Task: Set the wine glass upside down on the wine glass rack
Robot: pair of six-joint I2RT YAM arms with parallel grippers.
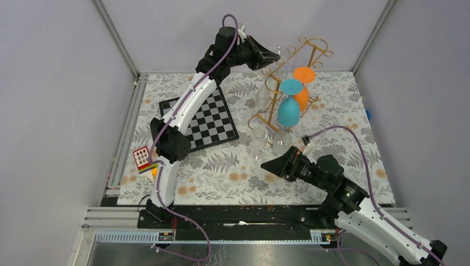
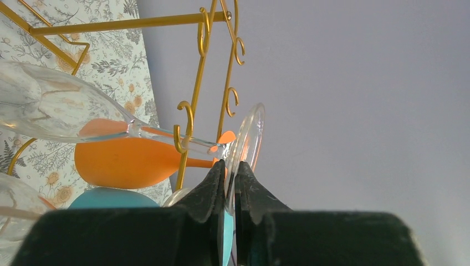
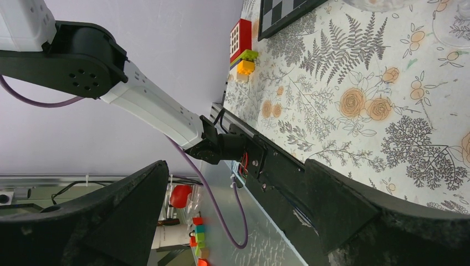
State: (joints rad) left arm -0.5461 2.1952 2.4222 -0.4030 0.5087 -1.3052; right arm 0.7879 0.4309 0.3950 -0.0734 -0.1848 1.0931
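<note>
While your left gripper [image 2: 230, 180] is clamped on the foot of the wine glass [image 2: 55, 108], the stem crosses a hook at the rack's [image 2: 195, 83] far top, near the back wall [image 2: 360, 111]; an orange glass [image 2: 122, 160] and a teal glass [image 1: 289, 111] hang just beside, crowding it. Your right gripper [image 1: 271, 166] hovers with jaws wide apart, near clear glasses [image 1: 281, 142] by the rack's base

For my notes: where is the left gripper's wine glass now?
Far side, left wrist view: the wine glass has its foot pinched in the left gripper, stem beside the rack and orange glass.
</note>
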